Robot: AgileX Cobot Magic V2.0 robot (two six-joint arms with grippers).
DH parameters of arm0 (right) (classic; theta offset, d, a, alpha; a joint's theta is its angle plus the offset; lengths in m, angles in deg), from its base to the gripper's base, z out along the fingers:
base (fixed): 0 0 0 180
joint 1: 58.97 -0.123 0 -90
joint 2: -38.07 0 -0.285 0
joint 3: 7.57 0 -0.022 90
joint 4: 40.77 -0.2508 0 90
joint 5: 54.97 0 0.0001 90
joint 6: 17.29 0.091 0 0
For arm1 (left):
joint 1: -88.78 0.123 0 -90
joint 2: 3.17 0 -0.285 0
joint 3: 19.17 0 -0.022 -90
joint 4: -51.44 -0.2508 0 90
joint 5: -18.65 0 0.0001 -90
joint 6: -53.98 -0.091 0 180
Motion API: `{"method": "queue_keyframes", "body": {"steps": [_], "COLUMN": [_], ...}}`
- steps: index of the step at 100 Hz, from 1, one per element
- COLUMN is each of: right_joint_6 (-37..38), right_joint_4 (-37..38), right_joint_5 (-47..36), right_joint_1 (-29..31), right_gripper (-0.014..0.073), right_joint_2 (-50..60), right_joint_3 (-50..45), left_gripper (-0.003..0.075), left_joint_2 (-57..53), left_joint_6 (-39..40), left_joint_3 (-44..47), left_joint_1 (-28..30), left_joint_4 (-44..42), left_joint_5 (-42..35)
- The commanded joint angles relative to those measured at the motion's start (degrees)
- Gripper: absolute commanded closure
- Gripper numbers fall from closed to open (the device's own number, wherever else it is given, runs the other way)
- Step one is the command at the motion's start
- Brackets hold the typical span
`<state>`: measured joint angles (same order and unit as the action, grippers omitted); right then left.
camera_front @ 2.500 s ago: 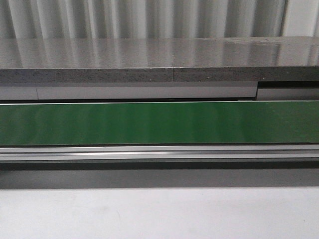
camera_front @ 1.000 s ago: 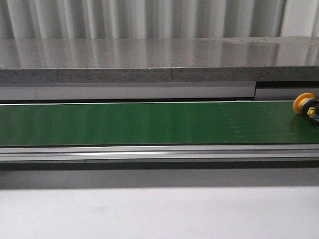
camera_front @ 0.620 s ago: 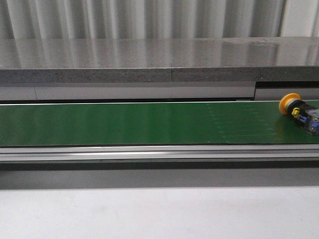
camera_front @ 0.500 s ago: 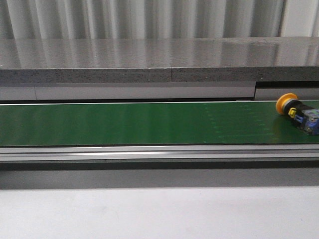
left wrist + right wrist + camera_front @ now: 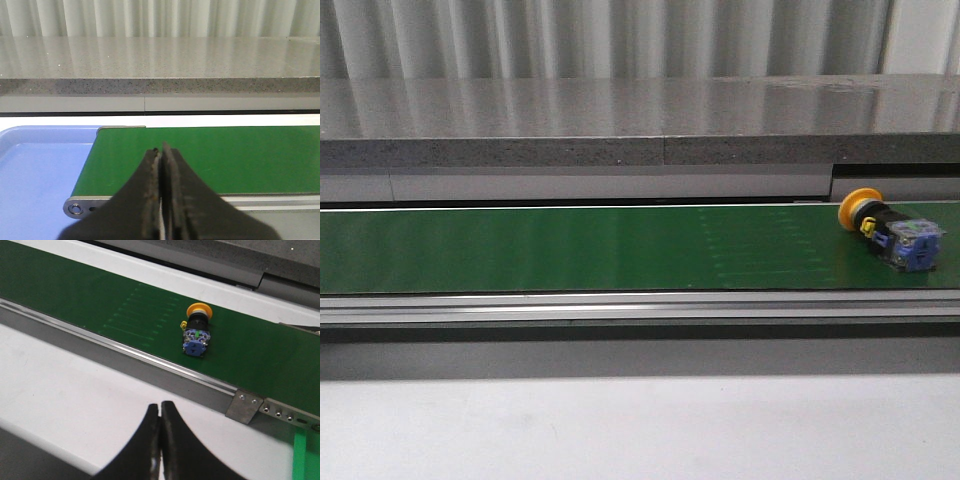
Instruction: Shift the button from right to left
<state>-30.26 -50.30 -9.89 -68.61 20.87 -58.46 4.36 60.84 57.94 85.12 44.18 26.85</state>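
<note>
Button (image 5: 891,231) lying on belt (image 5: 570,248) | tray (image 5: 35,170) left-wrist-only | both grippers (image 5: 161,152) (image 5: 160,407) closed, seemingly empty

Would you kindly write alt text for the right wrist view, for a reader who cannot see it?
A yellow-headed push-button lies on its side on a green conveyor belt, beyond the shut right gripper. Between gripper and belt are a white table surface and the belt's metal side rail.

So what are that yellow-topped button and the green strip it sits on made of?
The button looks like plastic: a matte yellow cap, a black collar, a glossy clear-and-blue block. The green belt seems to be smooth rubber or PVC, judging by its soft sheen; the exact material isn't clear.
</note>
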Motion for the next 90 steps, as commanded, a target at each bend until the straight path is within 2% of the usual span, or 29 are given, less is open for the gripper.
{"method": "queue_keyframes", "body": {"steps": [1, 19, 35, 42, 59, 73, 80, 90], "right_joint_6": [-0.6, -0.6, -0.6, -0.6, -0.6, -0.6, -0.6, -0.6], "right_joint_4": [-0.6, -0.6, -0.6, -0.6, -0.6, -0.6, -0.6, -0.6], "right_joint_5": [-6.1, -7.6, -7.5, -7.5, -7.4, -7.4, -7.4, -7.4], "right_joint_1": [-0.2, -0.2, -0.2, -0.2, -0.2, -0.2, -0.2, -0.2], "right_gripper": [0.066, 0.066, 0.066, 0.066, 0.066, 0.066, 0.066, 0.066], "right_joint_2": [-0.1, -0.1, -0.1, -0.1, -0.1, -0.1, -0.1, -0.1], "right_joint_3": [0.8, 0.6, 0.6, 0.6, 0.6, 0.6, 0.6, 0.6], "left_gripper": [0.074, 0.074, 0.074, 0.074, 0.074, 0.0734, 0.0673, 0.0498], "left_joint_2": [-2.1, -2.1, -1.2, 0.8, 9.8, 17.3, 20.0, 22.6], "left_joint_6": [0.4, 0.4, 0.5, 1.6, -1.7, -5.5, -5.5, -5.5], "left_joint_3": [1.4, 1.0, -3.4, -7.0, -18.5, -23.3, -24.8, -25.4], "left_joint_1": [-0.2, -0.2, -0.2, -0.2, -0.2, -0.2, -0.2, -0.2], "left_joint_4": [0.1, 0.1, 0.4, 3.1, 3.0, 3.0, 3.1, 3.1], "left_joint_5": [-5.1, -7.8, -5.1, -2.0, 13.4, 14.3, 14.2, 12.4]}}
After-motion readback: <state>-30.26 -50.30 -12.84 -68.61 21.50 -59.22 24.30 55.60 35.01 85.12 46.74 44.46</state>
